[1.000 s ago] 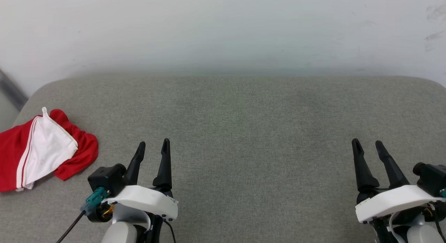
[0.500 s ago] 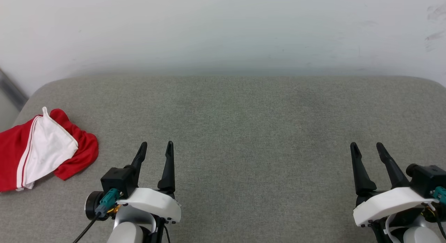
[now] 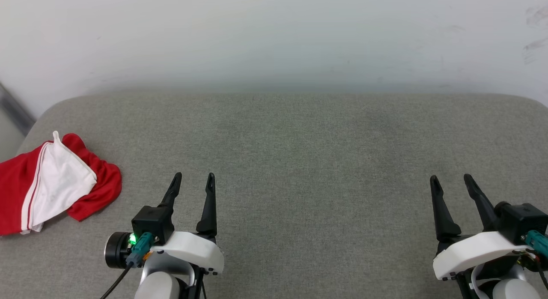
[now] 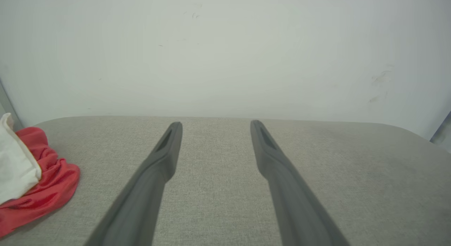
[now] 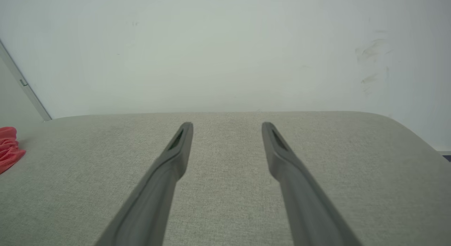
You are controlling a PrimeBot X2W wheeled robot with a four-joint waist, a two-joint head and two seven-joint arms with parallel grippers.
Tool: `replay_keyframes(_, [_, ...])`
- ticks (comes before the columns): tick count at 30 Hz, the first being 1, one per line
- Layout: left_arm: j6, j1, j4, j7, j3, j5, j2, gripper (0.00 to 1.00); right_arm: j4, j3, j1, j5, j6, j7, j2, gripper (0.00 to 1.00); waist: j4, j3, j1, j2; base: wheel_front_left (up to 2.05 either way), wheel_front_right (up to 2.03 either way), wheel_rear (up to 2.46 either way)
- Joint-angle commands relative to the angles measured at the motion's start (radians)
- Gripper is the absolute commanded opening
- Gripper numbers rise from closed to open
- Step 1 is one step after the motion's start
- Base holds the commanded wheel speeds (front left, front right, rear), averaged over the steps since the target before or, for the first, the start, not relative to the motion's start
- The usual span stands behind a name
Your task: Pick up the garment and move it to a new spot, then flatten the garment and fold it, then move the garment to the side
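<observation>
Whereas my head view shows the garment point(image 3: 55, 183), white panel up, at the cushion's point(image 3: 299, 162) left edge, my right wrist catches a red scrap; left hand point(image 3: 194, 176), turned slightly since, and right hand point(image 3: 451, 177) gape empty.

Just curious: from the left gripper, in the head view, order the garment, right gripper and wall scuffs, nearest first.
1. garment, just left of the left gripper.
2. right gripper, far across the cushion.
3. wall scuffs, beyond it, far right.

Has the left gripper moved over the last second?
Yes. The left gripper has turned slightly in place; the garment lies unmoved on the grey cushion.
</observation>
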Motion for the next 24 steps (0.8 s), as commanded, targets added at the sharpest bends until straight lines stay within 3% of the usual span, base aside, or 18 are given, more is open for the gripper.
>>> replay_keyframes(1, [0.007,-0.014,0.002,-0.009,-0.004,0.017,0.001,1.0,-0.008,-0.002,0.003,-0.016,0.0,-0.007,0.005,1.0,0.0,0.0,0.0,0.0,0.0,0.0,0.0])
replay_keyframes(12, [0.032,-0.028,0.025,-0.032,-0.022,0.048,0.0,1.0,-0.004,-0.004,0.003,-0.093,0.0,-0.018,0.008,1.0,0.0,0.003,0.0,0.0,0.0,0.0,0.0])
replay_keyframes(24, [0.04,-0.03,0.041,-0.03,-0.024,0.008,0.0,1.0,0.017,-0.008,-0.009,-0.06,0.0,-0.021,0.009,1.0,0.0,0.005,0.0,0.0,0.0,0.0,0.0])
